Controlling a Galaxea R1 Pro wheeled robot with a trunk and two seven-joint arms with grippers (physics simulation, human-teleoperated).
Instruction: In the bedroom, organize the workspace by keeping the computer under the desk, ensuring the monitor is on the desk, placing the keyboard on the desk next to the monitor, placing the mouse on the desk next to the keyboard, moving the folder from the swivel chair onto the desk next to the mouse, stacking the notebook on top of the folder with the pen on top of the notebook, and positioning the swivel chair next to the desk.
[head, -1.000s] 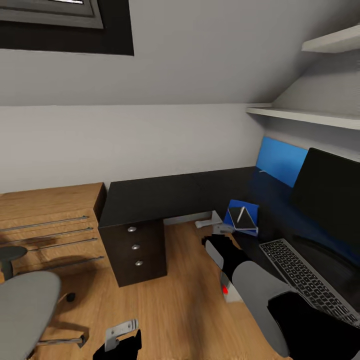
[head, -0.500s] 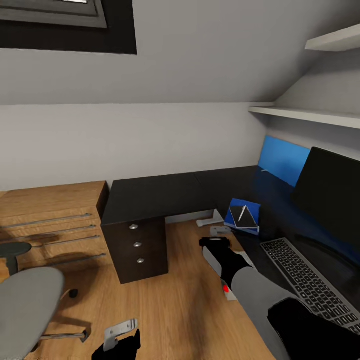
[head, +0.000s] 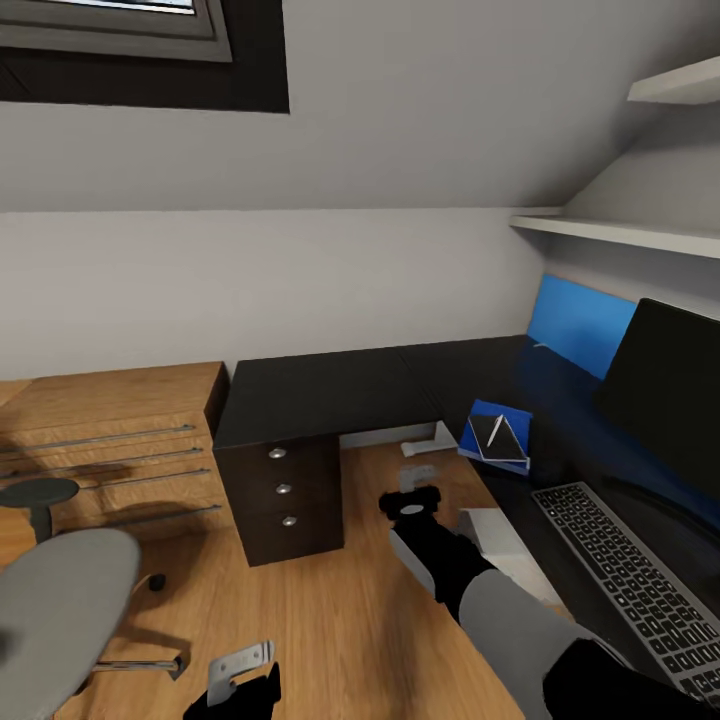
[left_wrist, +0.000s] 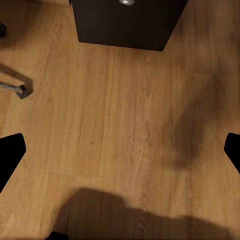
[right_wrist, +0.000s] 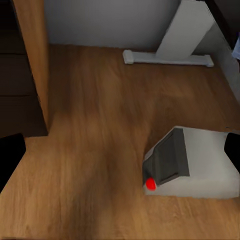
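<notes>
- The swivel chair (head: 60, 610) sat at the lower left of the head view, on the wooden floor (head: 340, 620) and well apart from the desk (head: 330, 392); judged by that gap, moving it beside the tabletop was the step not yet done.
- The folder (head: 497, 432) lay on the tabletop at centre right, with the notebook (head: 497, 439) on it and the pen (head: 492, 437) across that, a stack that matched the task.
- The keyboard (head: 630, 585) lay at the lower right before the monitor (head: 668, 385).
- A grey box with a red light (right_wrist: 192, 167), probably the computer, stood on the floor by the white desk leg (right_wrist: 182, 35).
- The left pincer (head: 240, 668) hung over bare floor, its fingertips at the wrist picture's edges, spread wide and empty.
- The right pincer (head: 417, 480) likewise gaped wide and held nothing, probably because its placing work was over.
</notes>
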